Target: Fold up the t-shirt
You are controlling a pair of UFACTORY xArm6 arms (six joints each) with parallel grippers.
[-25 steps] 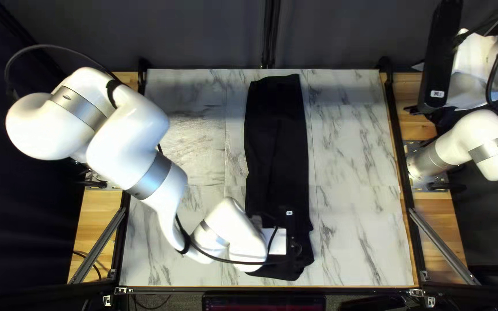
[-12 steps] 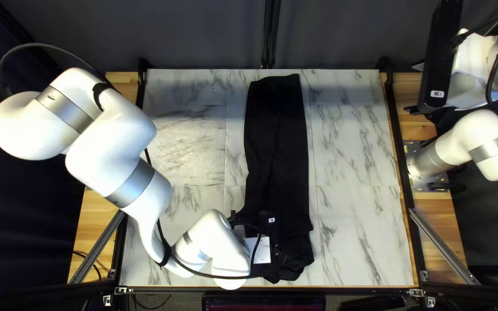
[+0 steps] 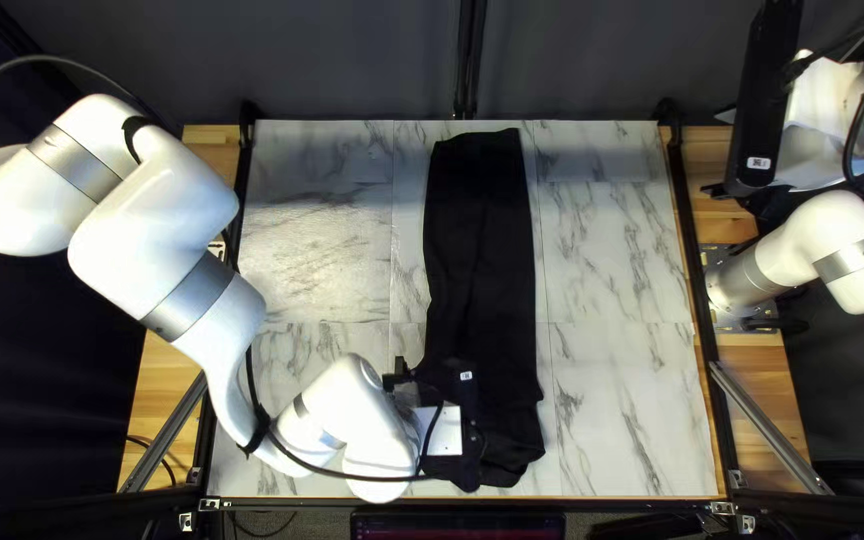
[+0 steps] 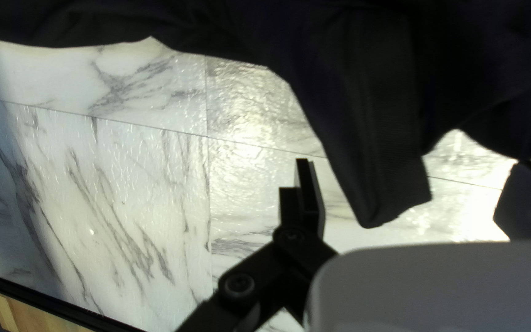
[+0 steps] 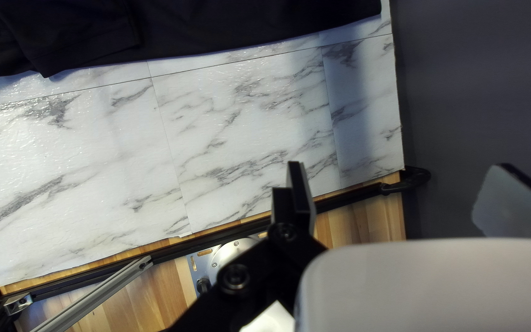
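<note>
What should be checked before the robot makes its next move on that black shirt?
1. Left gripper open: ok.
2. Right gripper open and away from the shirt: ok.
3. Far end of the shirt on the table: ok.
4. Left gripper out from over the shirt's near end: not ok.
5. Cloth beneath the left gripper lying flat: cannot tell, partly hidden.
6. Shirt folded compactly: not ok, it lies in a long strip.

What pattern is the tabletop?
White with grey marble veining; the tabletop shows best in the right wrist view.
</note>
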